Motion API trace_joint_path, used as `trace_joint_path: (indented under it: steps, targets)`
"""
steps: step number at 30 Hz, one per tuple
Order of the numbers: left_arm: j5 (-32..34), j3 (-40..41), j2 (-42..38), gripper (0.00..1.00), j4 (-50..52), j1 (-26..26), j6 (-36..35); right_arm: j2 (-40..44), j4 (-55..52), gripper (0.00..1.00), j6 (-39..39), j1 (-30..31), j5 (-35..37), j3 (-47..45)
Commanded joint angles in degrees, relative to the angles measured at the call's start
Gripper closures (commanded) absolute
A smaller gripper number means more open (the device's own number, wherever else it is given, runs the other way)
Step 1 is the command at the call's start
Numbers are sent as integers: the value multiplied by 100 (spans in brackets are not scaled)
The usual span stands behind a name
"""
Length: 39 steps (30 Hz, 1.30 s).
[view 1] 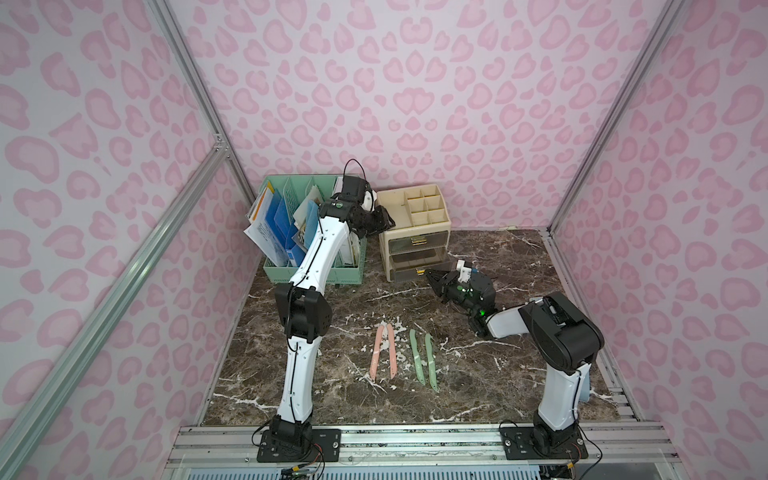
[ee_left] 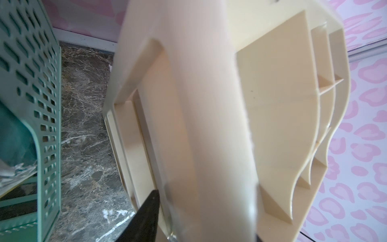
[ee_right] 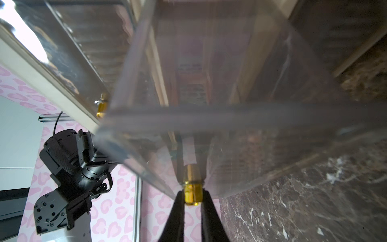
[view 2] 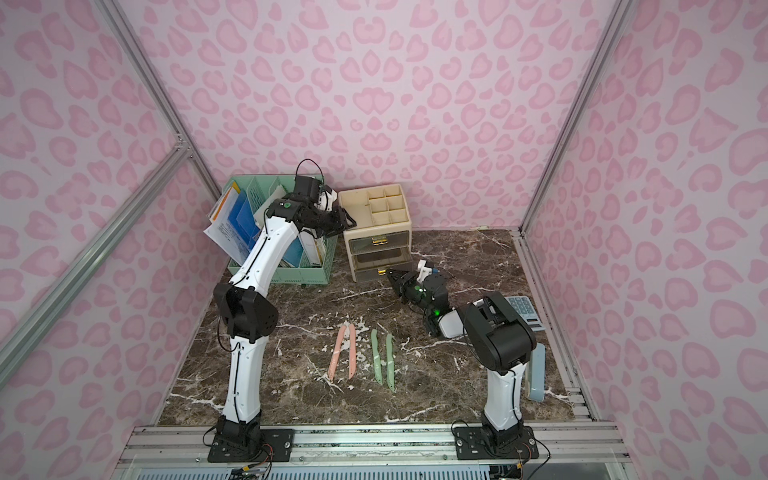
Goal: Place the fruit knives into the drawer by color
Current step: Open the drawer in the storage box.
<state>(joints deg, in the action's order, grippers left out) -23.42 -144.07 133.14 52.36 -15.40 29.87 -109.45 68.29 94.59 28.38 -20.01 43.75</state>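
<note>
Two pink fruit knives [view 1: 376, 353] [view 1: 391, 351] and two mint green ones [view 1: 417, 353] [view 1: 431, 362] lie side by side on the marble table, in both top views. The cream organizer [view 1: 415, 208] stands at the back. Its lower clear drawer [view 1: 419, 266] is pulled partly out. My right gripper [ee_right: 192, 194] is shut on that drawer's gold knob [ee_right: 192, 191]. My left gripper [ee_left: 205, 230] is partly open across the organizer's left wall [ee_left: 209, 125] at the top corner. A pale blue slim shape [view 2: 536, 374] lies behind the right arm, mostly hidden.
A mint green file basket [view 1: 353, 266] full of papers and folders stands just left of the organizer, under the left arm. A calculator [view 2: 523, 311] lies at the table's right edge. Patterned pink walls enclose the table on three sides.
</note>
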Motion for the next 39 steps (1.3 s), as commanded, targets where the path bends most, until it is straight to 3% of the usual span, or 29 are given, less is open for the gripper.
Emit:
trace_joint_path:
  steps: [1,14,19,26,35,39]
  targets:
    - [17,-35,54,53,148,-4,-16,170,580,87,7,51,-12,-172]
    - [67,-38,28,52,189,-57,-59,679,603,85,9,258,41,-899]
    - [92,-38,19,52,210,-80,-78,568,636,72,18,258,-57,-862]
    - [136,-36,-7,52,253,-91,-104,460,674,64,-7,205,-118,-772]
    - [165,-37,-51,51,283,-87,-117,776,342,37,-131,133,-181,-814]
    - [181,-36,-68,51,313,-85,-143,846,280,35,-186,116,-257,-881]
